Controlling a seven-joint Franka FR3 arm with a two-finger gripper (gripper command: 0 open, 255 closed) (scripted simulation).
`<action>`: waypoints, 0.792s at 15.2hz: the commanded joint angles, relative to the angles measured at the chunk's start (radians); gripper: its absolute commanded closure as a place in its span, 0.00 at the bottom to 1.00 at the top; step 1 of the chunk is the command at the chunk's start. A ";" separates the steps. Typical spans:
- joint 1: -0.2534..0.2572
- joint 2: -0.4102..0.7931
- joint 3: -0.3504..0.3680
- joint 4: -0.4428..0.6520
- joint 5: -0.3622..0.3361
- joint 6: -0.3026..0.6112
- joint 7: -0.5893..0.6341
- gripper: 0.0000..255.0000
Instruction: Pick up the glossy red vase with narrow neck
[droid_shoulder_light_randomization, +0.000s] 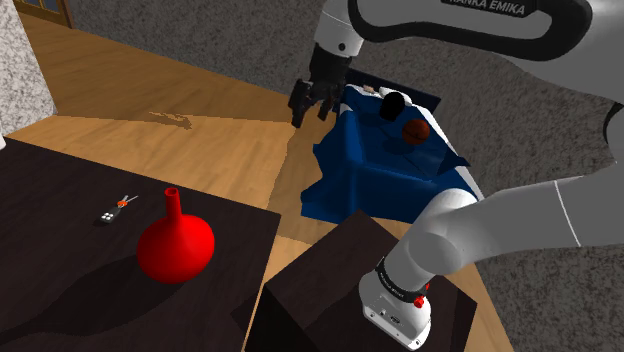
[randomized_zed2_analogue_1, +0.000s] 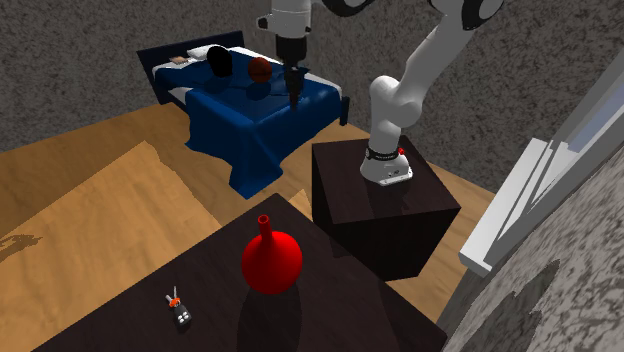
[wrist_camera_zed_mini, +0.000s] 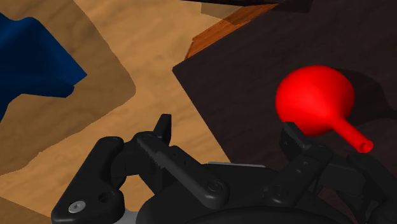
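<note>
A glossy red vase (droid_shoulder_light_randomization: 175, 247) with a round belly and a thin neck stands upright on the dark table (droid_shoulder_light_randomization: 60, 260). It also stands near the table's corner in the second exterior view (randomized_zed2_analogue_1: 271, 260). My black gripper (droid_shoulder_light_randomization: 310, 104) hangs high in the air, well away from the vase, over the wooden floor near the bed (randomized_zed2_analogue_1: 293, 97). In the wrist view the fingers (wrist_camera_zed_mini: 165, 129) stand wide apart with nothing between them; the gripper (wrist_camera_zed_mini: 228, 133) is open. The vase (wrist_camera_zed_mini: 315, 99) lies far beyond one fingertip.
A small key fob (droid_shoulder_light_randomization: 112, 210) lies on the table beside the vase (randomized_zed2_analogue_1: 178, 310). A blue-covered bed (droid_shoulder_light_randomization: 380, 165) with a dark red ball (droid_shoulder_light_randomization: 415, 130) stands behind the arm. The dark stand (randomized_zed2_analogue_1: 385, 200) sits next to the table's corner. Wooden floor (wrist_camera_zed_mini: 146, 76) lies below the gripper.
</note>
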 joint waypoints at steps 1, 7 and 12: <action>0.011 0.039 0.041 -0.008 0.015 0.051 0.041 0.00; 0.031 0.187 0.152 0.018 0.027 0.184 0.153 0.00; 0.038 0.339 0.242 0.073 -0.001 0.284 0.259 0.00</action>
